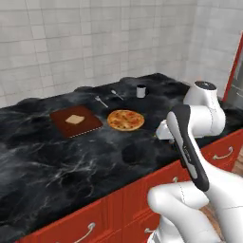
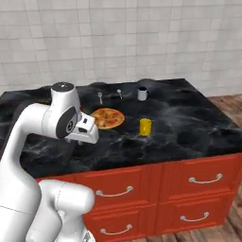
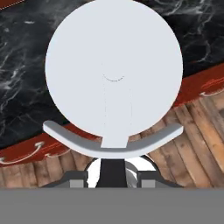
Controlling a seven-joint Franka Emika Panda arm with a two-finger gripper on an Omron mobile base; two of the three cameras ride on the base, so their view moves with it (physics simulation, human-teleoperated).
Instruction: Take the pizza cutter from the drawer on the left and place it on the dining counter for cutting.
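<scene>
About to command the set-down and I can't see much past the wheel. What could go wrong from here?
1. The pizza cutter is pinched by its handle alone, wheel out front, so it may swing or slip.
2. The hand view looks over the dining counter edge at wooden floor; releasing here risks a drop.
3. The pizza and yellow cup lie close by; a low sweep may hit them.

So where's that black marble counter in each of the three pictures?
Left base view: the dining counter fills the middle, running from lower left to upper right.
Right base view: it spans the middle, beyond the arm.
Hand view: it is the dark marble across the top, behind the pizza cutter.
Shared landmark: the red drawer fronts under its edge.
</scene>
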